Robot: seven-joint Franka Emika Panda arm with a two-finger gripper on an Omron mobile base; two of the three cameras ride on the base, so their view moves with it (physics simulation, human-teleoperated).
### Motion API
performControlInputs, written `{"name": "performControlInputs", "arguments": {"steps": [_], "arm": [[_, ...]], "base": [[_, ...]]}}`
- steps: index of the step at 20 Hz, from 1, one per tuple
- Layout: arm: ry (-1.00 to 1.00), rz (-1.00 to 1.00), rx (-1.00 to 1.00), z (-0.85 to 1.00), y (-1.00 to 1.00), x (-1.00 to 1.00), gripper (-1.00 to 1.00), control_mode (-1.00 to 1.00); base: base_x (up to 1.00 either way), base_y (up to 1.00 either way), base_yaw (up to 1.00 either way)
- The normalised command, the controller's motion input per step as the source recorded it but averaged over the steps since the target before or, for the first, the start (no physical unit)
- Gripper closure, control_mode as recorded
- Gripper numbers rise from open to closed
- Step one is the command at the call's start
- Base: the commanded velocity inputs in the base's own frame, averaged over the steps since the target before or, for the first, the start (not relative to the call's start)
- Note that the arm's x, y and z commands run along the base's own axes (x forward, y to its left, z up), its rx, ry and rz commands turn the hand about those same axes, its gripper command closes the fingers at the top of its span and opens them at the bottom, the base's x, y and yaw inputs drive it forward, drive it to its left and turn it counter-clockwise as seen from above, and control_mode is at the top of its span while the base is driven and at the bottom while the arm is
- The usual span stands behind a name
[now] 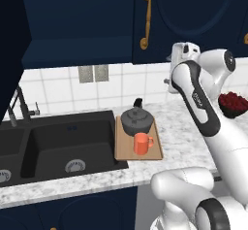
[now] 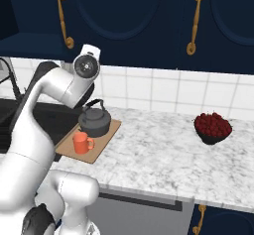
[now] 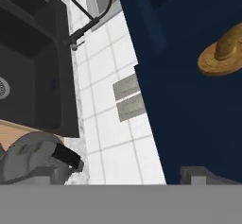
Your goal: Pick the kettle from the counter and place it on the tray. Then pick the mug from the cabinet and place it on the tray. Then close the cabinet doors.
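The gripper (image 3: 124, 183) hangs up by the wall cupboard with its jaws spread wide and nothing between them; in the hand view one dark finger tip (image 3: 201, 175) rises at the lower right, close against a navy cabinet door (image 3: 189, 76), well below the round gold foot of that door's handle (image 3: 222, 55). From the left base view the white hand (image 1: 183, 54) sits just under the lower edge of the cabinet (image 1: 87, 25), beside the slim gold handle (image 1: 146, 18). The kettle (image 1: 137, 120) is squat, round and dark grey, with a lid knob and an upright black handle, and it stands on the back part of the tray (image 1: 123, 149), a flat light-brown wooden board with square corners. The mug (image 1: 142, 143), small, plain and orange-red with a loop handle, stands on the same tray just in front of the kettle, very close to it. The tray lies on the speckled marble counter (image 1: 179, 141), right beside the black sink basin (image 1: 58, 144). Kettle and mug are both well below the gripper and to its left in the left base view, apart from it; the hand view catches the kettle's (image 3: 35, 159) top at its lower left corner. A dark bowl of red fruit (image 2: 213, 127) rests farther right on the counter, well away from the tray.
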Motion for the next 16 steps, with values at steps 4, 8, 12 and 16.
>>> {"name": "performControlInputs", "arguments": {"steps": [4,8,12,16], "arm": [[-0.03,0.0,0.0,0.06,-0.13,-0.92,-1.0,-1.0],[-0.08,0.0,0.0,0.04,0.12,-0.91,-1.0,-1.0],[-0.01,0.0,-0.03,0.0,0.31,-0.74,-1.0,-1.0],[0.0,0.0,-0.05,-0.03,0.34,-0.58,-1.0,-1.0]], "base": [[0.0,0.0,0.0],[0.0,0.0,0.0],[0.0,0.0,0.0],[0.0,0.0,0.0]]}}
